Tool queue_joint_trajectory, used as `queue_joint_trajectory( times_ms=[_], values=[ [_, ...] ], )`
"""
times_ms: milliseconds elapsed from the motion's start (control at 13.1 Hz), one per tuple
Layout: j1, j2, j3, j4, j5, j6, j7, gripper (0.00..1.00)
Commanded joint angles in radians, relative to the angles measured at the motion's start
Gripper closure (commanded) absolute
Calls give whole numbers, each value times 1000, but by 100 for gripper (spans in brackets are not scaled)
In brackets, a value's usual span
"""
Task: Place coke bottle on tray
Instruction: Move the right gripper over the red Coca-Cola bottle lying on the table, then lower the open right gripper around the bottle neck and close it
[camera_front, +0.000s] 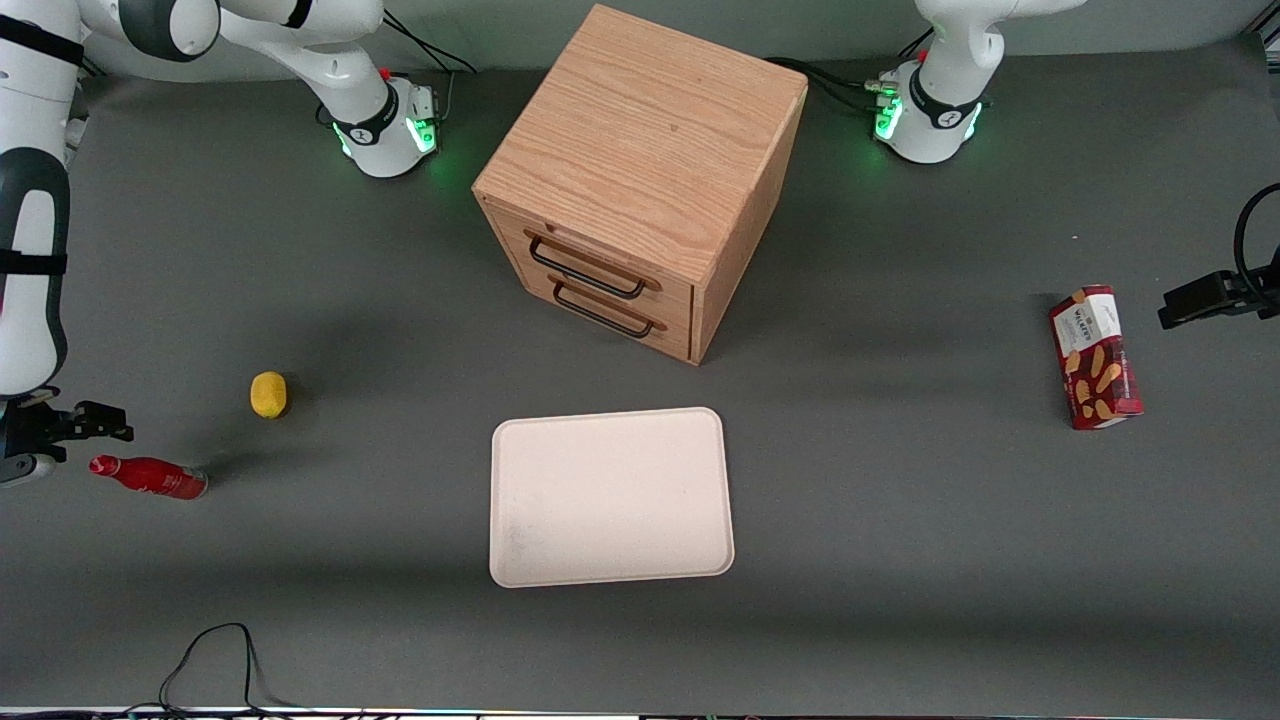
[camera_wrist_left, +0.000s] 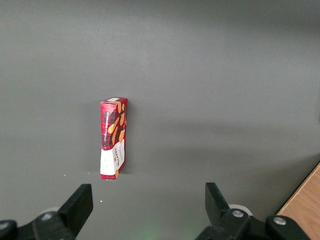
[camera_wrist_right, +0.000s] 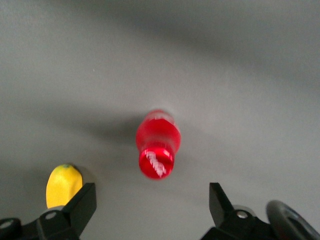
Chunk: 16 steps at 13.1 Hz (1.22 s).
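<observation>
Nothing of the task is finished yet, by my reading: the coke bottle (camera_front: 148, 476) stands upright on the grey table at the working arm's end, well apart from the tray (camera_front: 610, 496), which sits bare in front of the wooden drawer cabinet (camera_front: 640, 180). Taking the tray as the clock's centre in the front view, the bottle stands at about nine o'clock, with a small yellow lemon (camera_front: 268, 394) near it, a little farther from the camera. The gripper (camera_front: 60, 432) hangs just beside the bottle's capped end, its fingers spread wide with nothing between them; reaching, grasping, carrying and setting down all remain. In the right wrist view the bottle (camera_wrist_right: 157, 145) looks glossy red, slim, narrowing to a red cap, somewhat blurred.
</observation>
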Motion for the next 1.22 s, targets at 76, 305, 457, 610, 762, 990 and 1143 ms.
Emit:
queue_joint_trajectory(
  times_ms=[76, 305, 457, 610, 762, 990, 1143],
  values=[
    [-11, 80, -10, 74, 84, -10, -49, 0],
    [-13, 100, -10, 74, 115, -9, -49, 0],
    [-13, 106, -10, 75, 115, -10, -50, 5],
    [-13, 106, -10, 75, 115, -9, -50, 21],
    [-13, 106, -12, 75, 114, -9, -52, 42],
    [-13, 103, -12, 75, 109, -9, -52, 73],
    [-11, 100, -15, 78, 106, -10, -52, 90]
  ],
)
